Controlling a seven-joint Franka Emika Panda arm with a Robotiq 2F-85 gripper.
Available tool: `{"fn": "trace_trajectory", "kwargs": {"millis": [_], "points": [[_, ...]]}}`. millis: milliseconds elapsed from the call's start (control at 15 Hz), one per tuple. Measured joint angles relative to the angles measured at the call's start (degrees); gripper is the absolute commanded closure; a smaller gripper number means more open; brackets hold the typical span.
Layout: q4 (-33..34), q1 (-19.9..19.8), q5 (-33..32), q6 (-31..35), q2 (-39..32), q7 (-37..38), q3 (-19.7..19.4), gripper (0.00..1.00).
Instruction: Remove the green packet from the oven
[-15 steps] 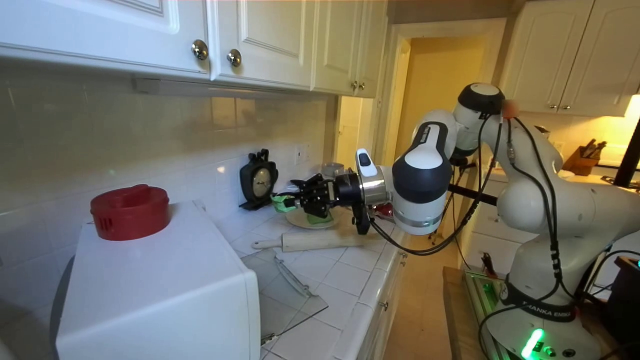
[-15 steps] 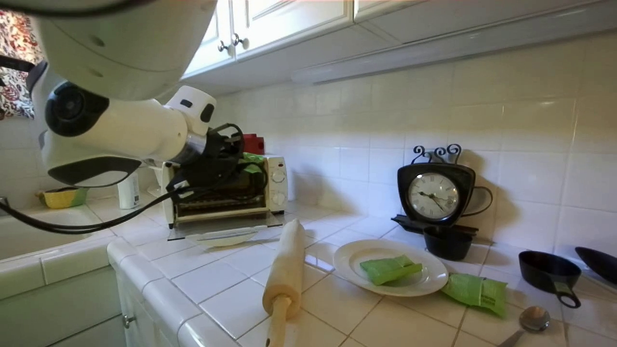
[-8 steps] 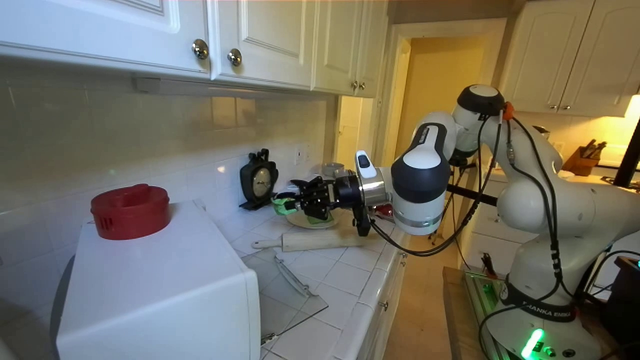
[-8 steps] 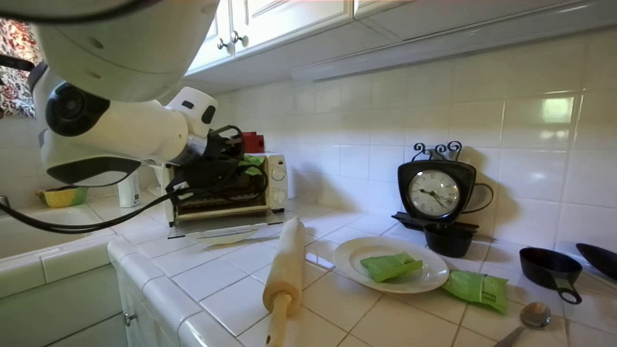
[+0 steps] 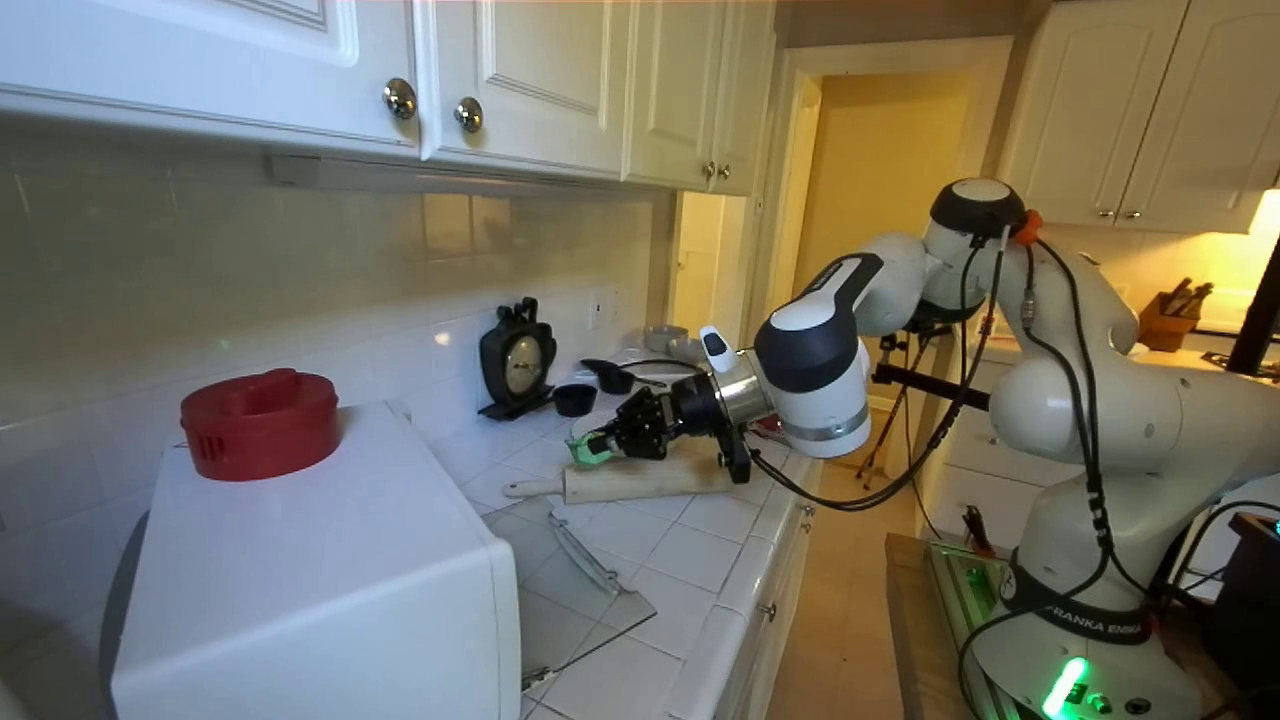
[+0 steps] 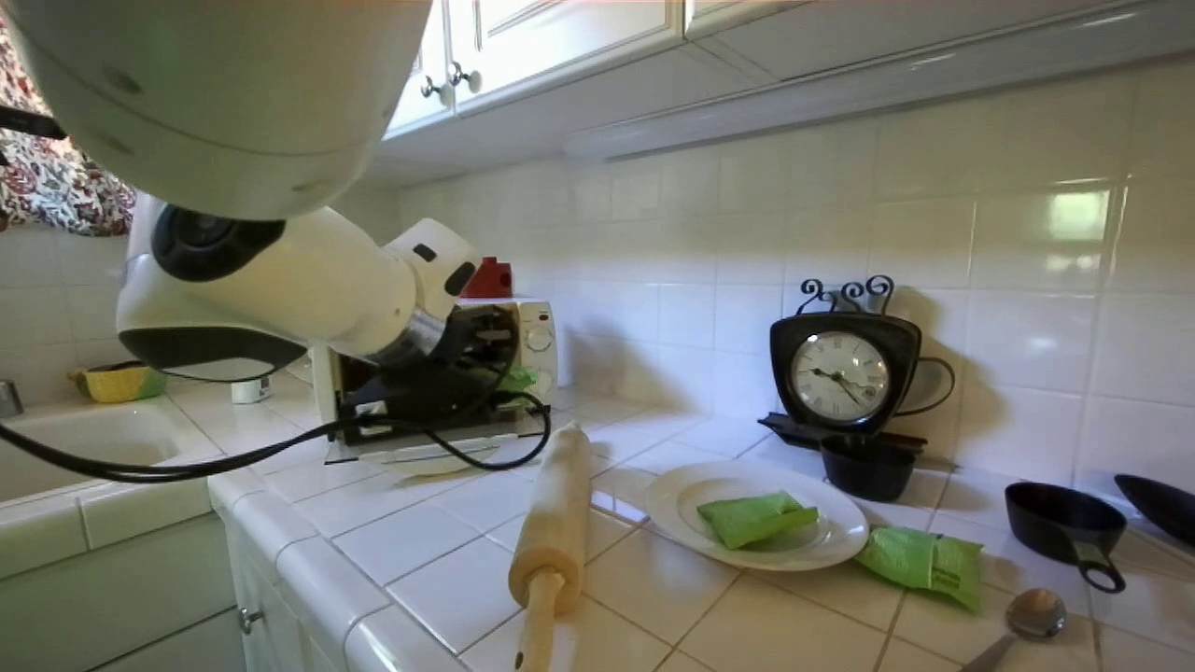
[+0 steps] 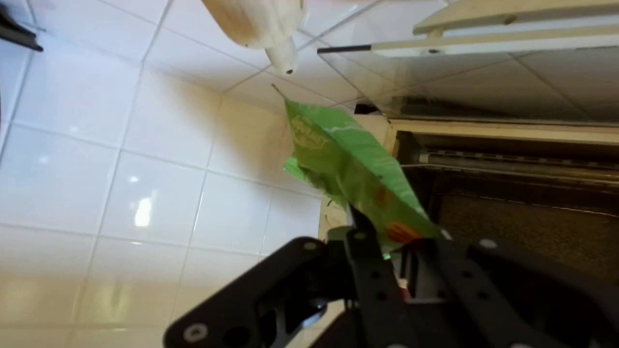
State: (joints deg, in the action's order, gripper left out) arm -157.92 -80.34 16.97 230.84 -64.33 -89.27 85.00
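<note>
Creased, printed green packet point(image 7: 348, 164) — held tilted in midair, outside the white toaster oven point(image 5: 330, 600), glass door point(image 5: 565, 605) lowered open

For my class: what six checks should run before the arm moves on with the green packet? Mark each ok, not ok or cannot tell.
1. Gripper shut on the green packet: ok, pinching one end.
2. Packet outside the oven: ok.
3. Oven door lowered: ok.
4. Plate bare: not ok, a second packet lies on it.
5. Counter free of obstacles: not ok, a rolling pin lies there.
6. Pinched end intact: cannot tell, the gripper covers it.
</note>
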Motion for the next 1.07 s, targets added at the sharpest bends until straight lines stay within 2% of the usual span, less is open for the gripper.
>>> {"fn": "trace_trajectory", "kwargs": {"millis": [200, 400, 800, 1067], "points": [[0.00, -3.30, 3.00, -4.41, -1.00, 0.08, 0.22, 0.97], [0.01, -5.89, 4.71, -5.70, -2.46, 0.09, 0.18, 0.97], [0.01, -8.69, 7.86, -0.45, -4.11, 0.40, 0.21, 0.97], [0.01, -9.12, 9.23, 5.98, -5.96, 1.22, 0.21, 0.97]]}}
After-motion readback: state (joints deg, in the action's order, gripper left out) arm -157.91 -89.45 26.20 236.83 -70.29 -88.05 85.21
